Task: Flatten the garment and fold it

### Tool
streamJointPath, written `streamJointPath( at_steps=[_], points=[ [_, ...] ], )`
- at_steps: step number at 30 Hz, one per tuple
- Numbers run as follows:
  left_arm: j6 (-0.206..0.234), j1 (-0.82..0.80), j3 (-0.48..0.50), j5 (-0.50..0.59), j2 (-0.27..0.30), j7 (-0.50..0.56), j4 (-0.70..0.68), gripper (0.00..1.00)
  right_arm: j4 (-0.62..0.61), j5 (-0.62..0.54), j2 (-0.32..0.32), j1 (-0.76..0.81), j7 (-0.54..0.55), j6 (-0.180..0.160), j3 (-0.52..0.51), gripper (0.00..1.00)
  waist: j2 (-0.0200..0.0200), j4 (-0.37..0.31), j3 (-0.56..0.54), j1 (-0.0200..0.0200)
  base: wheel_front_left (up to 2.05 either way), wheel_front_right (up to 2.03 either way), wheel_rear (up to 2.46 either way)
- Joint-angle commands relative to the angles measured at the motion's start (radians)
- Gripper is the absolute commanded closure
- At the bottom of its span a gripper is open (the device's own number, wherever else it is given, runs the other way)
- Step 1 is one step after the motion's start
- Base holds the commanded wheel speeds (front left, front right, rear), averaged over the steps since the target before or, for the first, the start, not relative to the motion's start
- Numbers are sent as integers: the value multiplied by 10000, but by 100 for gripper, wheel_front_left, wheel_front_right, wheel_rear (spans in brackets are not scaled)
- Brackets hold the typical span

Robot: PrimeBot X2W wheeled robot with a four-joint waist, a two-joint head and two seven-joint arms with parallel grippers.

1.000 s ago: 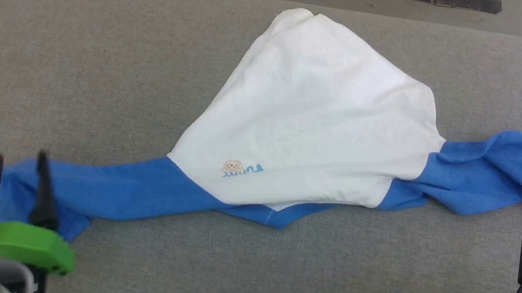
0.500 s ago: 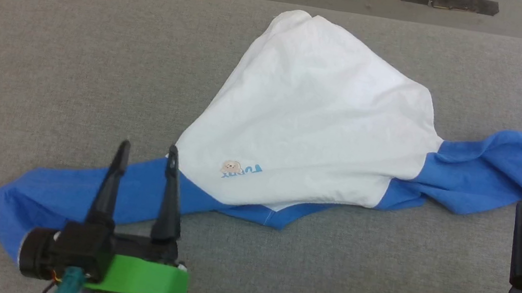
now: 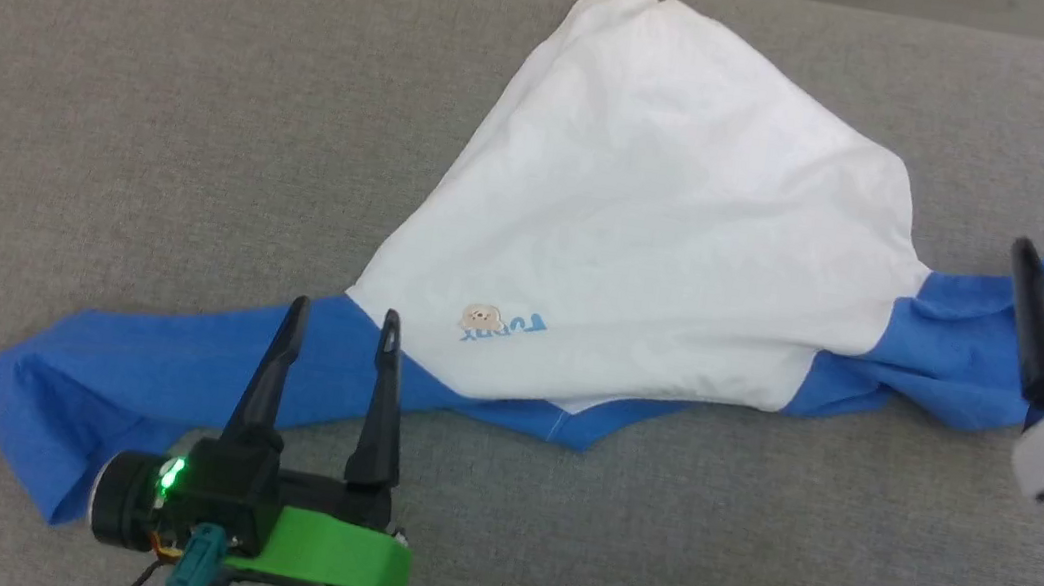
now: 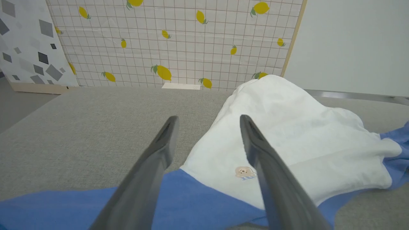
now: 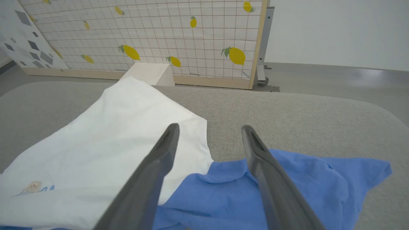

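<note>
The garment (image 3: 675, 202) is thin, soft matt cloth, a bit creased. The table (image 3: 100, 127) has a coarse grey woven fabric cover, matt too. The left gripper (image 3: 345, 312) has fingers (image 3: 268, 381) that look like dull dark plastic, with a smooth green plastic shell (image 3: 326, 555) behind.

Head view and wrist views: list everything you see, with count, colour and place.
garment: one, white body with blue sleeves, spread on the table
table: one, grey, under the garment
lemon-print panel: one, white with yellow lemons, beyond the table
diamond-print panel: one, white with grey diamonds, beside the lemon-print panel
block: one, white, past the table's far edge
left jaws: one pair, dark fingers, open, at the sleeve on the robot's left
right jaws: one pair, dark fingers, open, at the sleeve on the robot's right
</note>
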Motion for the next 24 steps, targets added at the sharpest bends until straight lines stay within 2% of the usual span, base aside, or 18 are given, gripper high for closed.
streamJointPath(
  at_steps=[1,4,5,7,9,15,16,17,18,24],
  points=[
    [-113,-252,38,190,-136,-46,65,0,188,145,-260,-515,426,-15,99,0,-1,266,365,0,0,0,0],
    [-342,-438,10,302,-427,-46,237,0,799,350,-836,-1487,1557,-15,346,0,-1,517,757,0,0,0,0],
    [-540,-591,-36,433,-695,-46,402,0,1577,515,-1166,-2269,2447,-15,503,0,-1,773,1111,0,0,0,0],
    [-749,-727,-51,556,-972,-47,575,0,2584,607,-1316,-2809,3366,-15,626,0,-1,1049,1381,0,0,0,0],
    [-871,-789,-20,639,-1114,-47,685,0,3161,555,-1369,-3023,3686,-15,718,0,-1,1199,1495,0,0,0,0],
    [-1175,-867,175,878,-1340,-47,881,0,4434,486,-1160,-3298,3582,-15,785,0,-1,1496,1629,0,0,0,0],
    [-1207,-864,208,906,-1369,-47,897,0,4565,482,-1169,-3317,3551,-15,814,49,-1,1515,1618,0,0,0,0],
    [-1245,-853,248,936,-1403,-47,917,0,4688,455,-1224,-3348,3483,-15,873,93,-1,1532,1593,0,0,0,0],
    [-1274,-836,279,959,-1429,-47,937,0,4766,432,-1278,-3385,3403,-15,892,100,-1,1541,1557,0,0,0,0],
    [-1475,-669,401,1072,-1625,-47,1003,0,4782,222,-1896,-4312,2647,-15,718,100,-1,1657,1372,0,0,0,0]
  ],
)
